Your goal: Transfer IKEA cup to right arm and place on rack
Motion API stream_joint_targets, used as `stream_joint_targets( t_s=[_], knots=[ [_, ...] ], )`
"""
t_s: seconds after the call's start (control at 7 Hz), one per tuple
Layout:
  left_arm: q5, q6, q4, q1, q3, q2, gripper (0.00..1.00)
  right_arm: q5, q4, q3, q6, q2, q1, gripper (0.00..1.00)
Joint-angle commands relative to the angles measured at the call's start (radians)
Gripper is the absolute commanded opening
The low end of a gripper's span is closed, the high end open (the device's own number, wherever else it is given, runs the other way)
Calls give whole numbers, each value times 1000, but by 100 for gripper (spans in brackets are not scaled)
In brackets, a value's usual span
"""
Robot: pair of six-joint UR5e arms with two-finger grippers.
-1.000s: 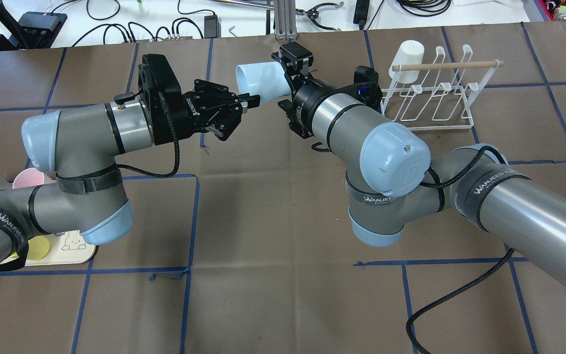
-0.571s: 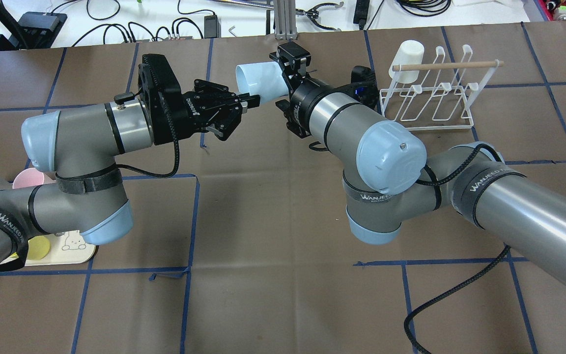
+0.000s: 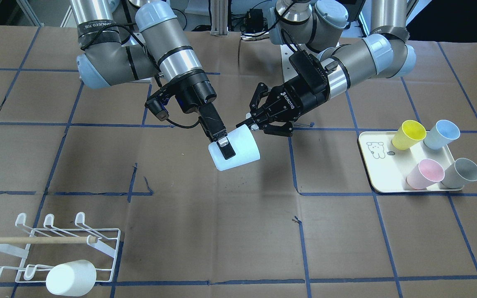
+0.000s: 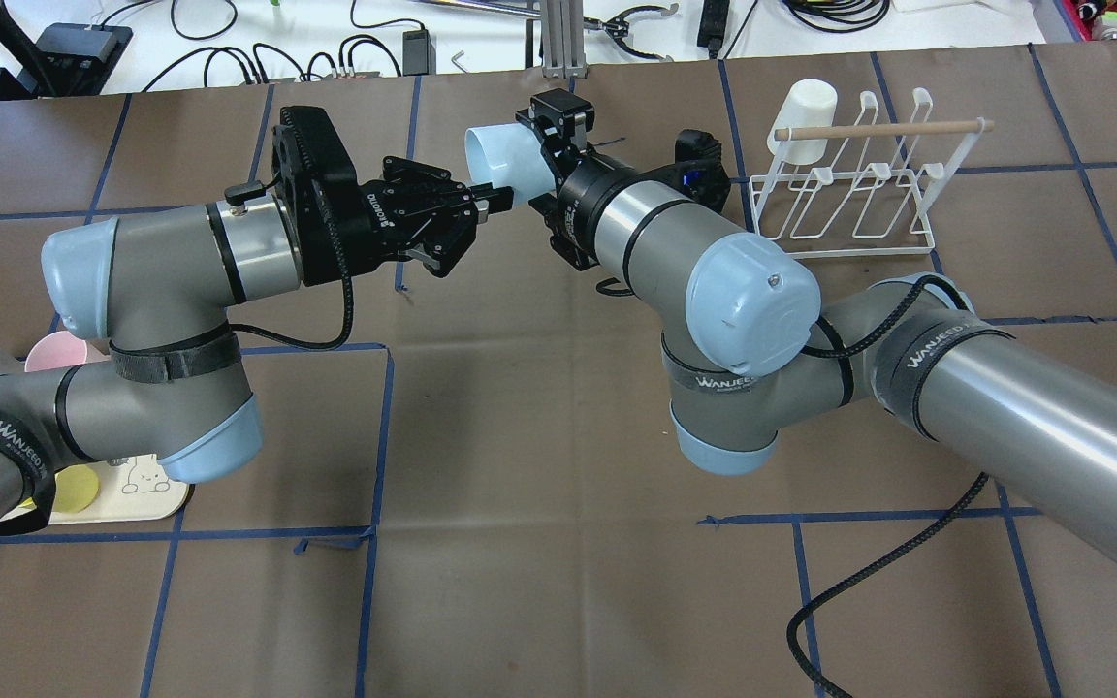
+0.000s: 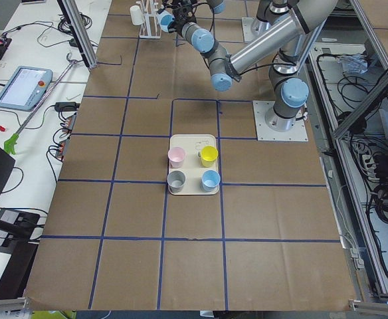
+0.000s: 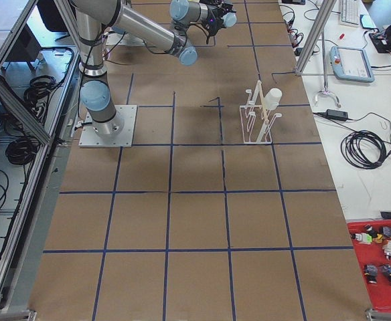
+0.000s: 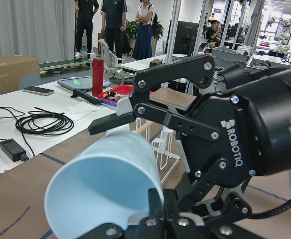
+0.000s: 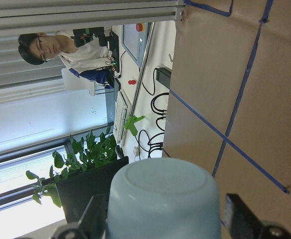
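The hand-over step was judged to be in hand. The right arm was stretched toward the middle of the table, and the rack was left well apart from all fingers. The IKEA cup was held in the air on its side, its rim pinched between the closed fingers of the left gripper. The right gripper was set around the cup's body near the base, its fingers spread, with a thin gap seen beside one finger. Next, a firm closing of these fingers was called for before the left ones could be loosened.

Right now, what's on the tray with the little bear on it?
Four cups sit on the tray: a yellow cup, a blue cup, a pink cup and a grey cup. The tray under each cup is hidden.
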Motion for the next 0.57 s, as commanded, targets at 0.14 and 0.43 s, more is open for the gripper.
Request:
stream_joint_targets(
  t_s=[0.14,0.43],
  knots=[
    [4,0,2,0,2,2,9,4,-5,0,-5,0,0,49],
    [11,3,3,0,3,5,60,4,-6,0,-7,0,0,47]
  ],
)
